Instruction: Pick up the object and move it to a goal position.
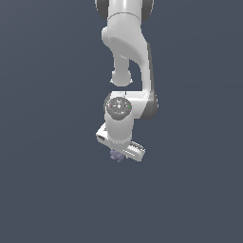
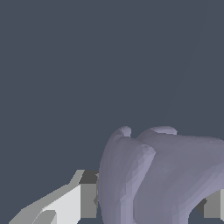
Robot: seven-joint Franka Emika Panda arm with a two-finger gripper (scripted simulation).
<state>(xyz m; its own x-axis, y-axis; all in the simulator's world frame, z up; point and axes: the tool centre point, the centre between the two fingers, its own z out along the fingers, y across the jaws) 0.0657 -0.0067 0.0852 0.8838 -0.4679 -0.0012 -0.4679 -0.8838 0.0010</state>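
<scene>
The object (image 1: 115,156) is a small lavender-grey lobed lump, peeking out from under the white hand in the exterior view. In the wrist view the object (image 2: 162,170) fills the space between the two fingers and touches the pale pad on either side. My gripper (image 2: 151,205) is shut on it, with one finger (image 2: 85,200) on one side and the other finger's edge (image 2: 214,204) just showing at the frame's border. In the exterior view the gripper (image 1: 119,154) points down below the arm, its fingers mostly hidden by the hand.
A plain dark grey-blue floor (image 1: 47,190) surrounds the arm. The white arm's links (image 1: 127,42) rise toward the top of the exterior view. No goal marker shows.
</scene>
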